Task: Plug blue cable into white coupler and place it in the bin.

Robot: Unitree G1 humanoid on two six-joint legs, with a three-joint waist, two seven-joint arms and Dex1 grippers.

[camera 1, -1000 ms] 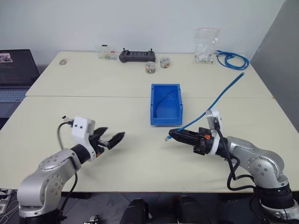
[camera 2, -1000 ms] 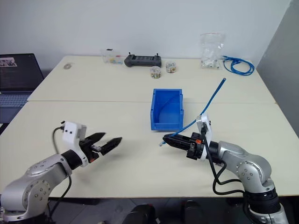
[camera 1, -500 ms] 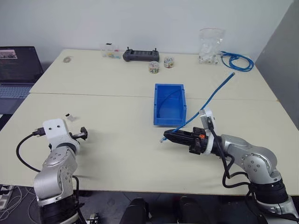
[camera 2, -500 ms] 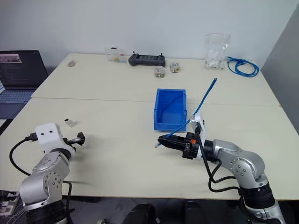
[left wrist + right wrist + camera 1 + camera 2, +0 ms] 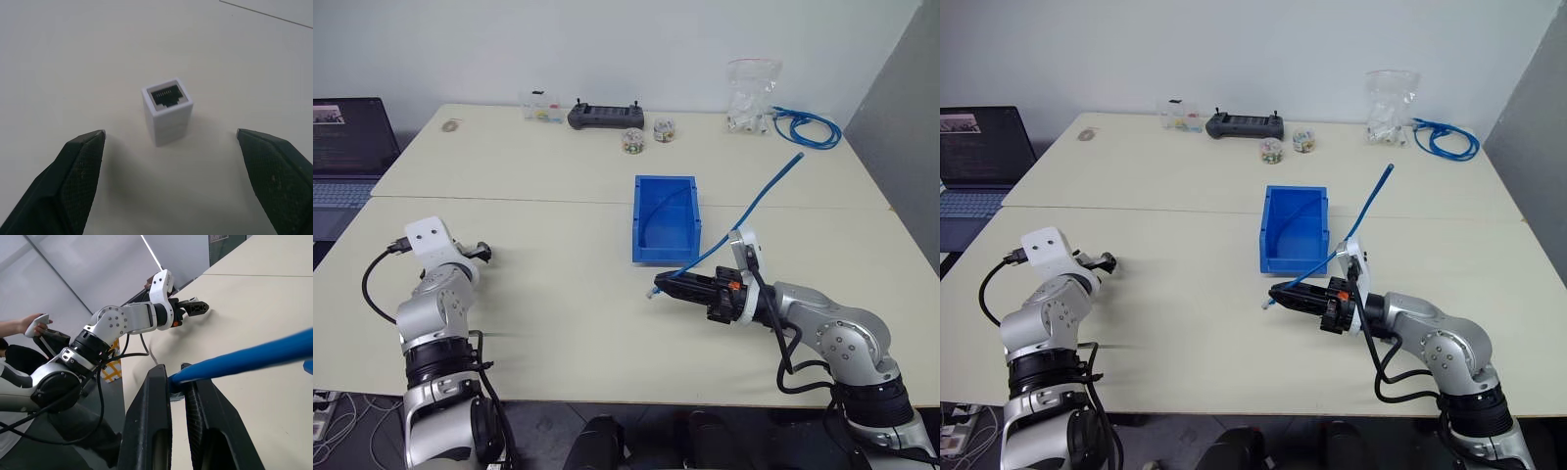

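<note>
Where the counter (image 5: 558, 294) is running out toward its left edge, these lines are reporting the scene.

Left end effector (image 5: 171, 142): it is standing wide open, gripping nothing, its two fingers (image 5: 78, 166) flanking the white coupler (image 5: 167, 111) without touching it.

White coupler: it is sitting upright on the counter between and just ahead of those fingertips, dark socket facing up.

Right end effector (image 5: 664, 286): it is pinching the blue cable (image 5: 759, 201) shut near its plug end, the rest of the cable arching up and back to the right.

View difference: the left wrist view is showing the coupler's socket contacts; in the head views the coupler is too small to pick out with certainty.

Bin (image 5: 646, 250): it is standing near the counter's middle, just beyond the right end effector, possibly holding a thin blue strand.
</note>
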